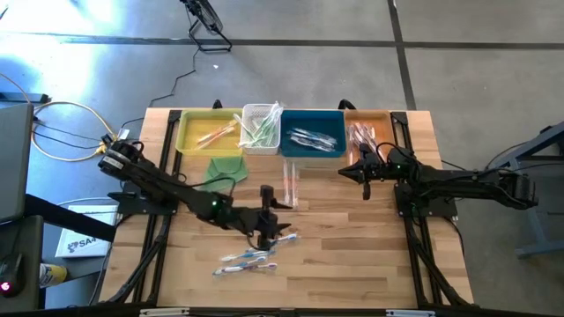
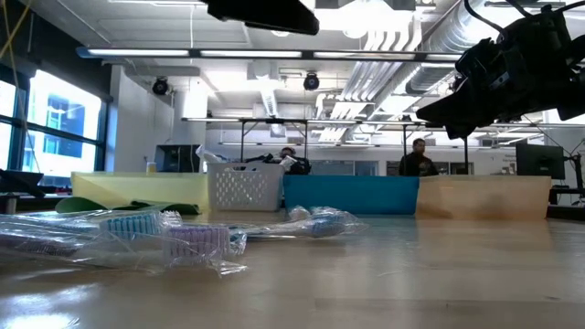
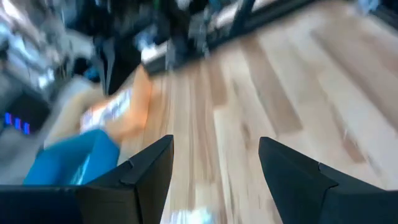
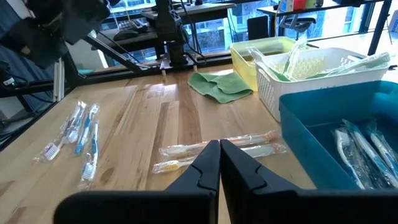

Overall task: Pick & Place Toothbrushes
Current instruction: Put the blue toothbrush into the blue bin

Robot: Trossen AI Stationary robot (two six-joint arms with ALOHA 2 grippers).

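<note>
Blue-handled toothbrushes (image 1: 248, 259), loose in clear wrappers, lie on the wooden table (image 1: 352, 255) just below and beside the left gripper (image 1: 266, 236). Its fingers (image 3: 144, 167) stand wide apart with nothing between them, bare wood showing through the gap. Judgement: the step in hand is the approach for a pick from this loose cluster. The next move calls for lowering the fingers astride one wrapped brush, across its thin handle rather than along it, and closing low enough to catch a stick under slippery film without dragging its neighbours.

Two orange-yellow toothbrushes (image 4: 217, 149) lie side by side between the two grippers, close ahead of the right one's fingertips in its wrist view.

Right gripper (image 1: 366, 180) waits near the orange bin, fingers pressed together, nothing held.

Containers, left to right along the far edge, well beyond the left fingers:
- yellow bin (image 1: 187, 132): orange-yellow brushes inside.
- white basket (image 1: 251, 114): green-handled brushes, some sticking up over the rim.
- blue bin (image 1: 313, 119): blue-white brushes in wrappers.
- orange bin (image 1: 388, 119): pink-red brushes, nearest the right fingers.

Green cloth (image 1: 225, 167) sits on the table in front of the yellow bin; not part of the sort.

Sorting appears to be by handle colour, so the blue cluster likely belongs in the blue bin.
</note>
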